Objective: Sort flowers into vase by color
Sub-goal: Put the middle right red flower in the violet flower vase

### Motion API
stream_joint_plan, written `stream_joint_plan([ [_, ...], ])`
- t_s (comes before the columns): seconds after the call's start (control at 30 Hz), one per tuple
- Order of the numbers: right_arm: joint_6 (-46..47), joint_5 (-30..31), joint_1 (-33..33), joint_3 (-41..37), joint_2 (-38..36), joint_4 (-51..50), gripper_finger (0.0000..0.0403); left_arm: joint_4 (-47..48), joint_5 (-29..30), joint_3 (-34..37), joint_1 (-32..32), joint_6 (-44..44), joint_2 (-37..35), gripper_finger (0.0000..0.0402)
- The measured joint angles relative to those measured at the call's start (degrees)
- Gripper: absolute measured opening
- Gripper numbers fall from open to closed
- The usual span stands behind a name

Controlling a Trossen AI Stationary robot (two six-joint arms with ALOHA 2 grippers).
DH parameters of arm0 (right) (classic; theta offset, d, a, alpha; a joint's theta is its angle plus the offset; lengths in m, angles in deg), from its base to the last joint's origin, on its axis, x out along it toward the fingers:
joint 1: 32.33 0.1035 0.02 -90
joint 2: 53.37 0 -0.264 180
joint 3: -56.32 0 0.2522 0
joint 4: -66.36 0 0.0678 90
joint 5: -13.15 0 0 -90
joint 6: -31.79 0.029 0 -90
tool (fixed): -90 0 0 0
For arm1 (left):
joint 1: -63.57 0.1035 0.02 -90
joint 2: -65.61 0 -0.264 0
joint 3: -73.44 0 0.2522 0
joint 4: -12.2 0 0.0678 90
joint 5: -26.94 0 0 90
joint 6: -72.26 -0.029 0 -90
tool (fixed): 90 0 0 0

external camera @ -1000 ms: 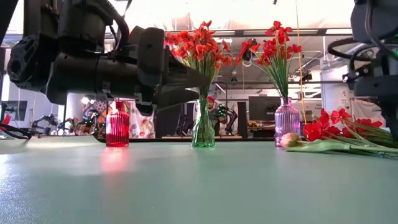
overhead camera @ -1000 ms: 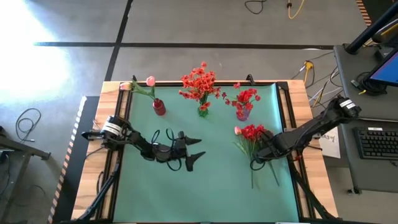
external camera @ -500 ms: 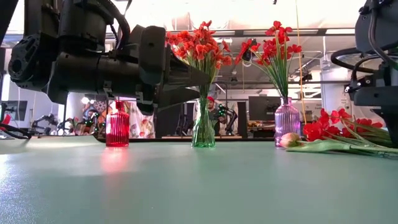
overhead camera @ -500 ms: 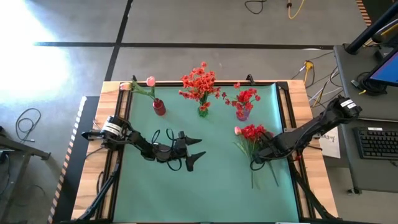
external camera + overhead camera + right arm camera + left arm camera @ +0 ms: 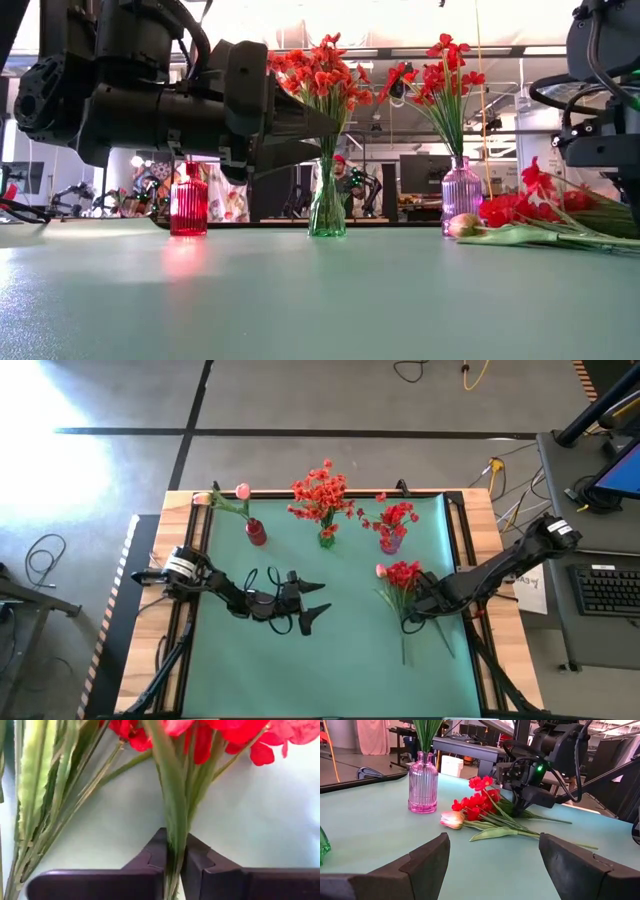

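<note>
The right tool [image 5: 412, 612] has just been closed on the green stem of a deep red flower [image 5: 404, 572] in the loose bunch [image 5: 545, 222] lying on the right side of the green desk [image 5: 330, 660]. A second ago its fingers [image 5: 150, 851] stood apart above the stems; now they are pinched together, with a stem caught between them in the right wrist view. In the low view, one red blossom [image 5: 533, 178] is already seen raised above the rest of the bunch, which was lying flatter before. The pink bud [image 5: 452, 819] is left resting on the desk beside the red heads.

The left tool [image 5: 315, 603] has not been moved; it is held wide and empty over the middle of the desk, pointing toward the bunch.

Three vases stand along the far edge: a red one [image 5: 256, 533] with a pink bud, a clear green one [image 5: 327, 538] filled with orange-red flowers, and a purple one [image 5: 390, 542] holding deep red flowers.

A grasp appears to have been secured, so the lift is judged to be the step in hand. The purple vase, just beyond the bunch, is judged to be the matching one. More than one stem may have been caught in the grip.
</note>
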Motion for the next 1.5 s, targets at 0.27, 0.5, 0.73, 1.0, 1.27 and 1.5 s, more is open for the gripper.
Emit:
stream_joint_plan([
  [0.27,0.48,-0.26,-0.02,6.34,-1.47,-11.26,0.0019,-0.04,-0.01,0.0,-0.02,-0.19,0.01,0.0293],
  [0.5,0.48,2.63,0.0,15.4,-2.69,-26.43,0.0021,-0.13,-0.29,-0.02,-0.3,-0.28,0.01,0.0293],
  [0.73,-0.78,8.59,0.0,24.59,-4.61,-35.59,0.0022,-0.18,-0.34,-0.02,-0.39,-0.28,0.01,0.0293],
  [1.0,-7.23,16.16,0.11,35.95,-7.59,-39.65,0.0022,-0.17,-0.85,-0.94,-0.44,-0.59,0.01,0.0293],
  [1.27,-21.93,29.01,4.15,40.41,-12.55,-23.64,0.0022,-0.11,-3.83,-3.57,-0.95,-3.34,0.01,0.0293],
  [1.5,-30.06,44.6,8.8,36.02,-14.81,-12.8,0.0022,0.78,-3.86,-4.99,-1.03,-3.95,0.01,0.0293],
])
